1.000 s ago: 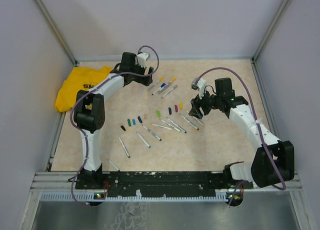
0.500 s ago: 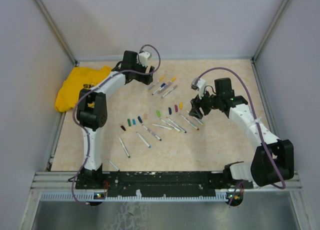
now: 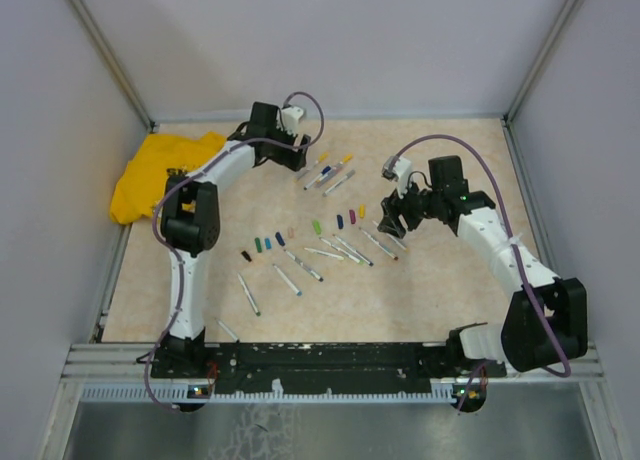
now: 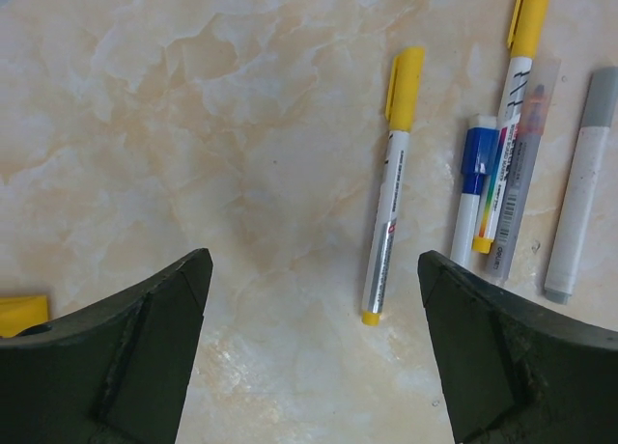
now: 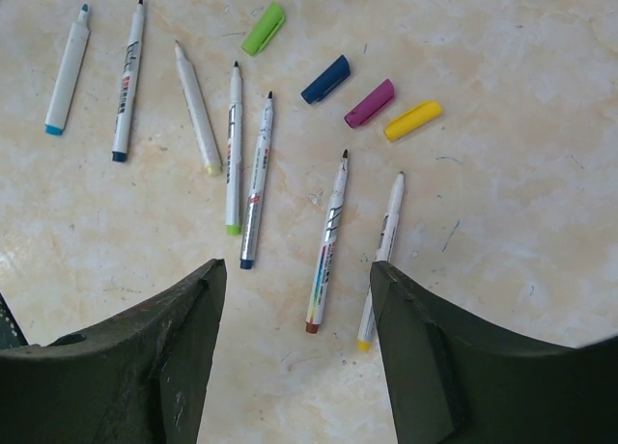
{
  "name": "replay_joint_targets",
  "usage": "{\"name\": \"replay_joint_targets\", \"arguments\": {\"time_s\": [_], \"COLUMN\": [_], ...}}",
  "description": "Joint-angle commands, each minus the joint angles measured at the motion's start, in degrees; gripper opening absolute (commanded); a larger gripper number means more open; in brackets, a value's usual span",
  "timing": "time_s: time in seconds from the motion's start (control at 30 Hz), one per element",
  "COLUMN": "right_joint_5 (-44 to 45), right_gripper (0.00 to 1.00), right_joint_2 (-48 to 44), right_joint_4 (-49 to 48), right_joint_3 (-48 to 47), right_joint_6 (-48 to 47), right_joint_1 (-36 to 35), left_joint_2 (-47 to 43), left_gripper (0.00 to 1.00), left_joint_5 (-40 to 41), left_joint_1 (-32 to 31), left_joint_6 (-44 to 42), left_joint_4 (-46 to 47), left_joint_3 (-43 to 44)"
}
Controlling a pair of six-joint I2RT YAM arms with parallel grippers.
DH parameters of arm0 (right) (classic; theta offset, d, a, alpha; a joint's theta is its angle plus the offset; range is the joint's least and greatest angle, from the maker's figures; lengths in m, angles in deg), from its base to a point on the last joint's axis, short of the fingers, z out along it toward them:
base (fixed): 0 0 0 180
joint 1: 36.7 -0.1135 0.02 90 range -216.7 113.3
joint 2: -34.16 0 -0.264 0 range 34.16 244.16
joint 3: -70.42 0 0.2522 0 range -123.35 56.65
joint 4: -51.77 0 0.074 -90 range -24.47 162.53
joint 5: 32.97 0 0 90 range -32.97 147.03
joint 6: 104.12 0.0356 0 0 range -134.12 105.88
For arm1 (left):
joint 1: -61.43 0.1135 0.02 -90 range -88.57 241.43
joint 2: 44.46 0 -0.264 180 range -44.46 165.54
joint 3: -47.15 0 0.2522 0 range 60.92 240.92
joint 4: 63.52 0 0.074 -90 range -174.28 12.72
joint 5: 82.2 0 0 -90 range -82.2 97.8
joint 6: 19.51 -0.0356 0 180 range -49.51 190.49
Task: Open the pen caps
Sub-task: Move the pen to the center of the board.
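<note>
The left arm has folded its elbow inward, bringing the left claw point(image 4: 311, 263) over the capped pens point(image 4: 465, 222) at the far side of the bench point(image 4: 193, 97). It gapes wide, holding nothing, with a yellow cap point(image 4: 406, 82) on its pen just ahead. The right claw point(image 5: 296, 270) has not moved, open and empty above the loose caps point(image 5: 370, 103). That yellow cap looks next.

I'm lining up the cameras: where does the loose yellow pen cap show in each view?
Top external: the loose yellow cap sits just right of centre.
Left wrist: not in it.
Right wrist: upper right, last in the row of caps.
Shared landmark: the purple cap beside it.
</note>
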Motion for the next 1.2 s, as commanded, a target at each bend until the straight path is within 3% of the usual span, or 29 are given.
{"name": "replay_joint_targets", "arguments": {"time_s": [0.0, 0.2, 0.5, 1.03, 1.17], "right_joint_5": [-0.1, 0.0, 0.1, 0.2, 0.2], "right_gripper": [0.62, 0.62, 0.62, 0.62, 0.62], "right_joint_2": [0.1, 0.1, 0.3, 0.5, 0.5], "right_joint_4": [-1.4, -1.3, -1.4, -1.2, -1.1], "right_joint_3": [-2.8, -2.8, -2.8, -3.0, -3.0], "right_joint_6": [-0.5, -0.5, -0.5, -0.4, -0.4], "right_joint_1": [-0.4, -0.4, -0.4, -0.4, -0.4], "left_joint_2": [2.2, 4.4, 6.0, 9.8, 9.8], "left_gripper": [0.89, 0.73, 0.69, 0.38, 0.36], "left_joint_5": [-0.2, -3.3, -7.3, -5.2, -4.8], "left_joint_1": [0.3, 0.3, -0.2, -1.6, -1.7], "left_joint_6": [-1.6, -1.5, -1.1, -1.8, -2.1], "left_joint_4": [-2.2, -3.5, -4.0, -7.6, -8.1], "left_joint_3": [4.5, 6.3, 7.1, 10.6, 10.3]}}
